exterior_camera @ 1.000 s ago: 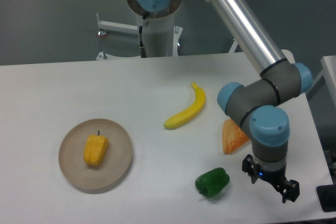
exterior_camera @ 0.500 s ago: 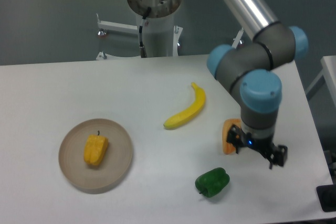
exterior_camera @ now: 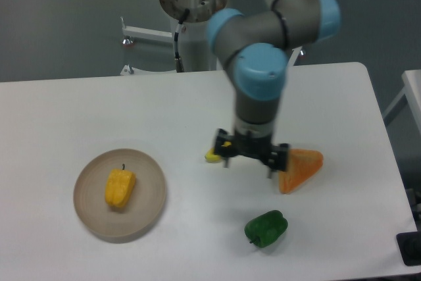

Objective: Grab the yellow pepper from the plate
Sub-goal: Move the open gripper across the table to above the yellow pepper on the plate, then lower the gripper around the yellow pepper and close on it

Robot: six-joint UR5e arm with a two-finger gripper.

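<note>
Yellow-orange and lobed, the yellow pepper (exterior_camera: pixel 120 187) lies on its side a little left of the middle of the plate (exterior_camera: pixel 150 210), its short dark stem pointing toward twelve o'clock; nothing touches it, so the pick looks not yet begun. That plate sits at about eight o'clock on the white table (exterior_camera: pixel 79 116), well apart from everything else. The gripper (exterior_camera: pixel 250 161) hangs from the arm (exterior_camera: pixel 260 77) near the table's middle, pointing down, with its two fingers spread and nothing between them, though the view is a bit soft for judging how wide. It stands toward three o'clock of the plate, so a sideways move to the left seems needed before any descent. Just behind the gripper a banana (exterior_camera: pixel 212 156) is mostly hidden, only its yellow tip showing at nine o'clock of the fingers. An orange wedge-shaped piece (exterior_camera: pixel 301 168) lies just to the right, and a dark green pepper (exterior_camera: pixel 266 228) sits at six o'clock of the gripper. No object lies on the stretch of table between gripper and plate, so I judge the banana tip and the orange wedge the only things close enough to get nudged.
</note>
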